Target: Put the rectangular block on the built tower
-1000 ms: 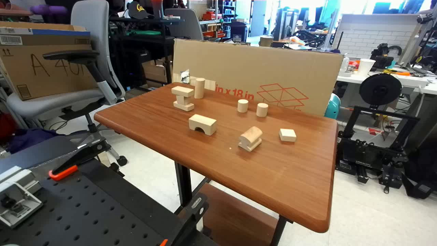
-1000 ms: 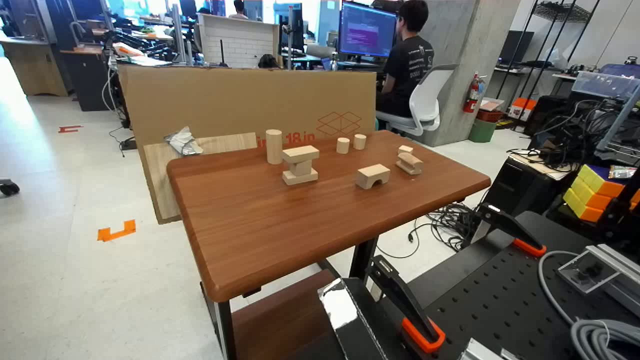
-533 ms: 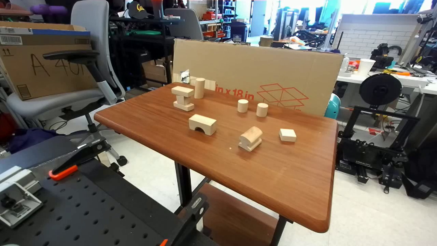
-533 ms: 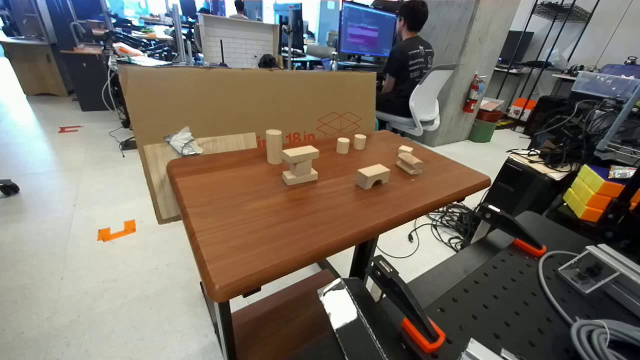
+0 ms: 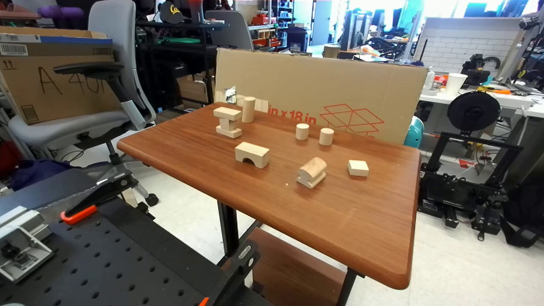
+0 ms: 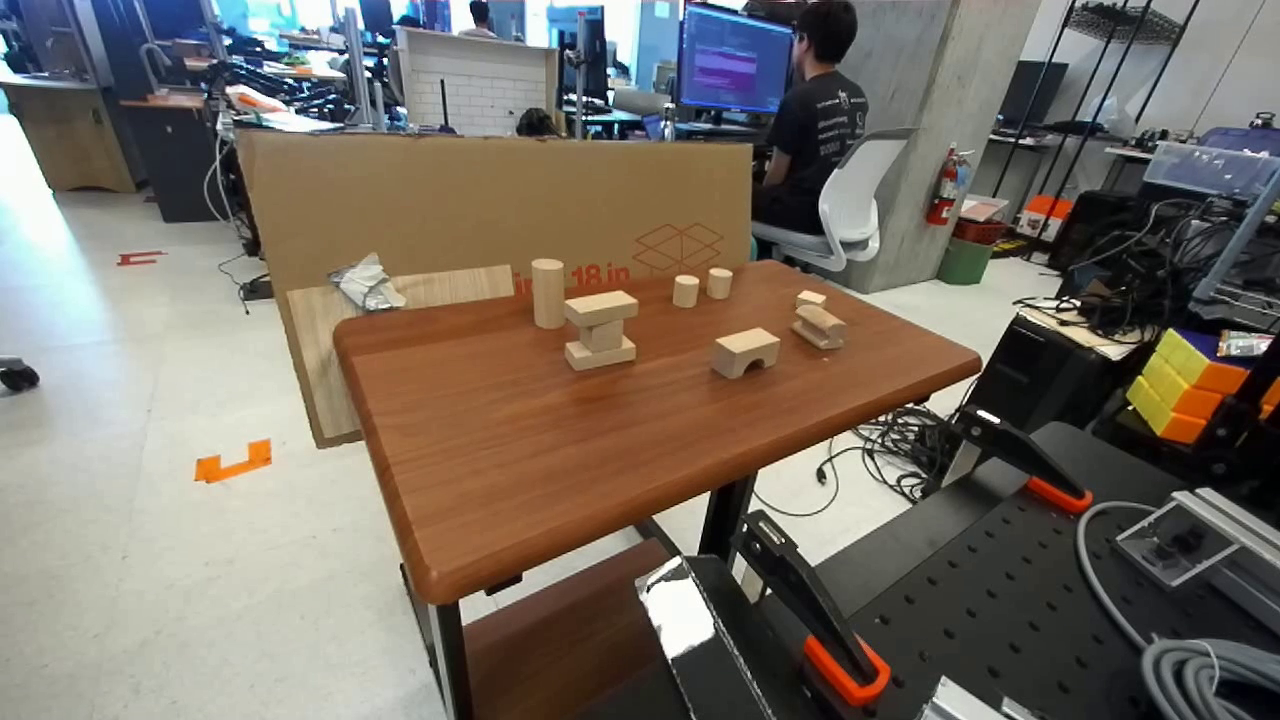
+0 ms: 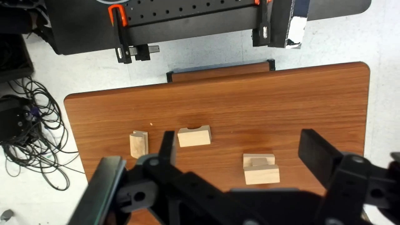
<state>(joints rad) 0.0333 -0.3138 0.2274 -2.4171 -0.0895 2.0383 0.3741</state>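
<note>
Against the reddish-brown wooden worktop, shown in the wrist view alone: the black two-fingered claw, released, with fingers spread far apart. Framed between them in that view, down on the worktop: the pale wooden rectangular block and the built tower of pale wooden blocks. Plain in both exterior views: the arched underside of the rectangular block (reduced to a dark sliver in the wrist view). Shown whole in an exterior view: the small pale flat wooden block; partly covered, in an exterior view, by the grooved round-topped pale wooden piece. Limited to an exterior view: a seated, dark-clad person and a red fire extinguisher. Limited likewise to an exterior view: a brown cardboard box on a grey office chair.

By count on the worktop: one rectangular block, standing loose between the built tower and the round-topped piece, apart from both; one built tower, three blocks high, near one tall pale wooden cylinder; two short pale wooden cylinders, near each other; one round-topped piece; one flat block. Behind the worktop in both exterior views: one large brown cardboard sheet with red print. Counted in all three views: two black, orange-tipped clamps.
</note>
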